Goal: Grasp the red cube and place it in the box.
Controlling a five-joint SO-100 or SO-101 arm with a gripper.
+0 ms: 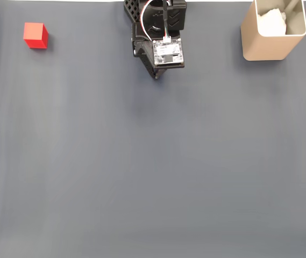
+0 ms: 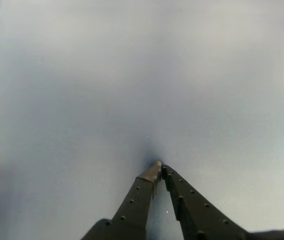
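At the far left of the fixed view the red cube (image 1: 35, 35) sits untouched on the grey table (image 1: 153, 172), well apart from the box (image 1: 274, 32); the gripper (image 2: 157, 166) shows jaws apparently closed, empty; everything remains undone.

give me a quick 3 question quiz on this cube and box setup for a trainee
1. True or false: in the fixed view the red cube sits inside the box.
2. In the fixed view, the gripper and its arm stand: A) left of the cube, B) between the cube and the box, C) right of the box.
3. Going by the wrist view, are the fingertips together or wide apart, and is anything between them?

Key
1. False. The cube lies on the grey mat at upper left, the box at upper right.
2. B.
3. Together, with nothing between them.
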